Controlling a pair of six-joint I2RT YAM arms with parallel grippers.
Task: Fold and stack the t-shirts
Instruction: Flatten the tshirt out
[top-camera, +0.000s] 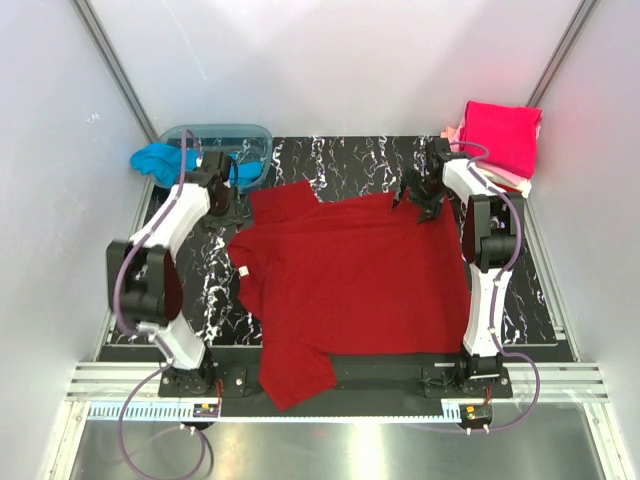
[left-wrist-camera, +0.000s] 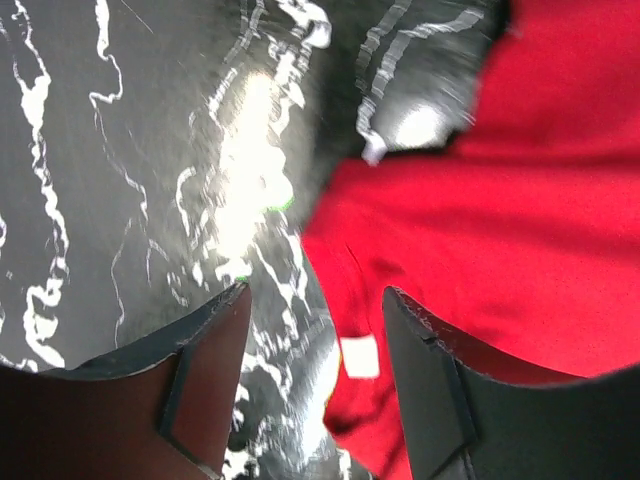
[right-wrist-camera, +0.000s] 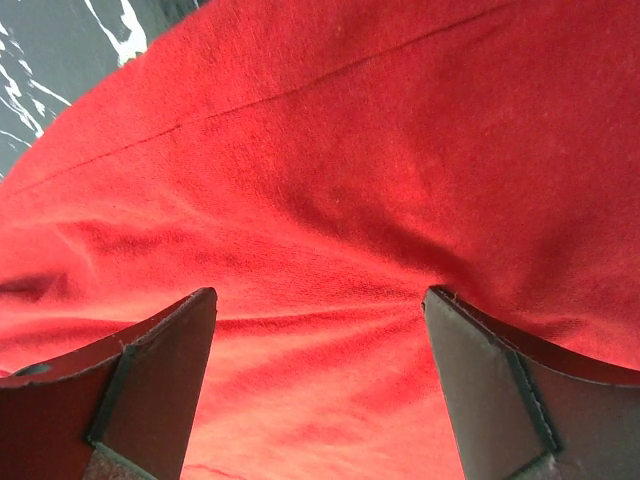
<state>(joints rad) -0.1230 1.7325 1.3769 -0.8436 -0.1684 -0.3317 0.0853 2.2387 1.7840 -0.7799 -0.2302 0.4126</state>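
— How are your arms posed?
— Both reach far. Your left gripper (left-wrist-camera: 315, 295) hangs parted, empty, at the far-left corner of the dark red t-shirt (top-camera: 340, 280) spread on the table (top-camera: 350, 160); your right gripper (right-wrist-camera: 320, 295), jaws wide, holds nothing above its far-right corner.

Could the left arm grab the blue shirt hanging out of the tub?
Probably yes. The left gripper sits right beside the tub, jaws open, and nothing lies between it and the turquoise shirt.
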